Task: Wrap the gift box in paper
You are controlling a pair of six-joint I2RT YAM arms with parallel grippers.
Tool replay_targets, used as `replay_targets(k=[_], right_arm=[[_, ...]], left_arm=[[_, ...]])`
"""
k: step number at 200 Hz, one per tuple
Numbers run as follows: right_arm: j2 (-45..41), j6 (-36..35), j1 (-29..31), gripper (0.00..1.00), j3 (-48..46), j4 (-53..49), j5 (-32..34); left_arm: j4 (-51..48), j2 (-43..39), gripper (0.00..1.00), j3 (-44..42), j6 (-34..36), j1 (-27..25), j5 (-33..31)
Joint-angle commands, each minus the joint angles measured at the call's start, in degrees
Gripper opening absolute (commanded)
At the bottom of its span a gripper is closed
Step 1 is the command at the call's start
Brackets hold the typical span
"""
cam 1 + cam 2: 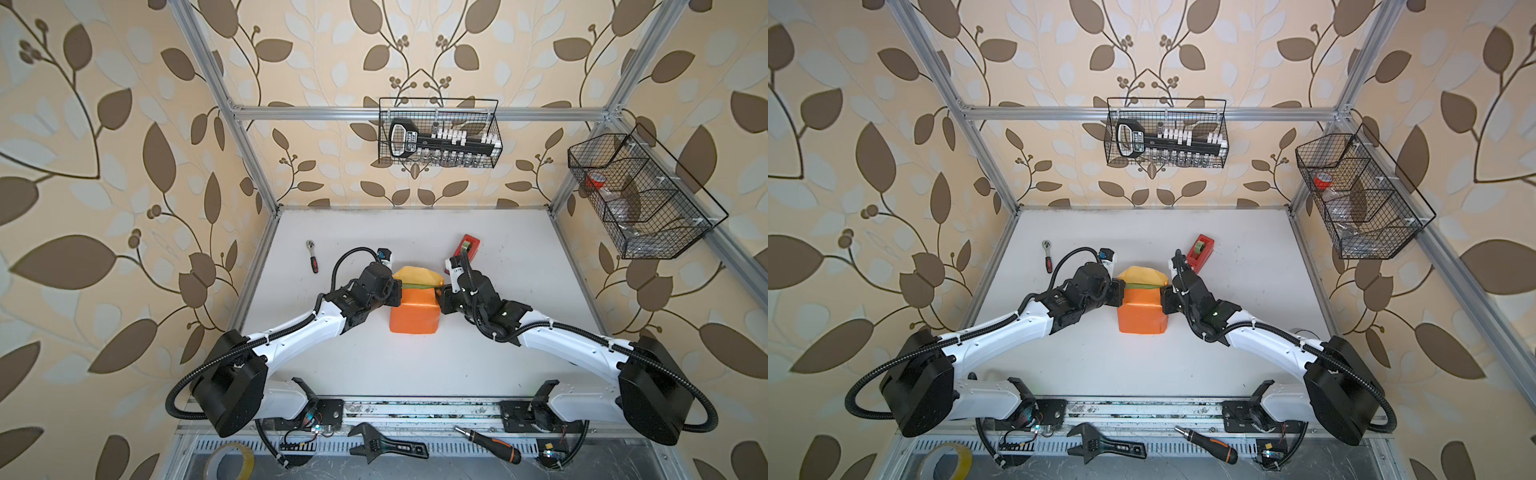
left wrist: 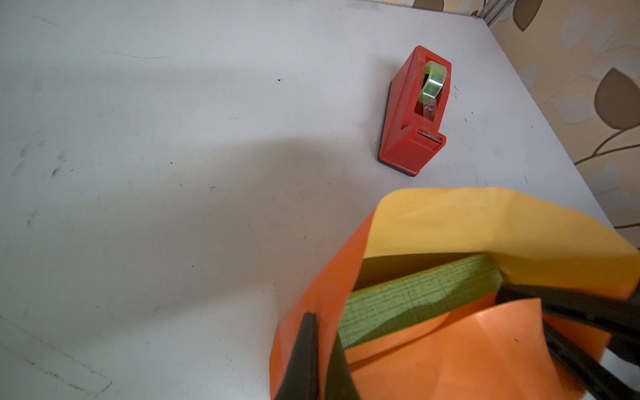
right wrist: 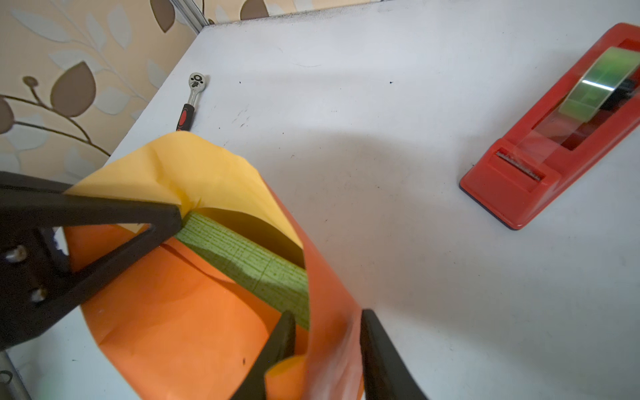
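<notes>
Left gripper point(image 1: 397, 293) pinching paper point(image 1: 415, 318), right gripper point(image 1: 441, 300) parted (straddling it), tape dispenser point(image 1: 468, 248) nearby

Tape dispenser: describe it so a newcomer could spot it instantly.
On the white table, look behind the orange paper at centre, toward the back wall and slightly right. The tape dispenser stands there, a red wedge carrying a greenish tape roll; the ratchet lying far left is slim and metal.

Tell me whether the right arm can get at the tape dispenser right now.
Probably yes: the tape dispenser sits on the table close beyond the right gripper, nothing between. Its open jaws straddle the paper edge, though.
</notes>
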Motion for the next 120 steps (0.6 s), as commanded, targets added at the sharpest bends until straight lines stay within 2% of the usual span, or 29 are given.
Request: replay_targets(k=[1, 12, 80, 103, 120], right_arm=[[0.66, -1.11, -0.12, 0.32, 2.09, -1.54, -0.52], [0.52, -1.40, -0.33, 0.32, 2.31, -1.62, -0.60], [-8.64, -3.82, -2.09, 0.51, 5.26, -8.16, -2.65], [-11.77, -4.34, -4.14, 0.56, 4.33, -10.22, -5.85], [-13.23, -4.35, -8.17, 0.58, 3.37, -11.03, -11.23]], left_arm=[[-2.05, -0.27, 0.02, -0.89, -0.97, -0.46, 1.52], [-2.14, -0.18, 0.02, -0.89, -0.86, -0.46, 1.36], [-2.14, -0.27, 0.01, -1.15, -0.53, -0.49, 0.60], [-2.13, -0.27, 0.01, -1.13, -0.52, -0.53, 0.58], [-2.08, -0.36, 0.01, -1.23, -0.44, -0.48, 0.51]])
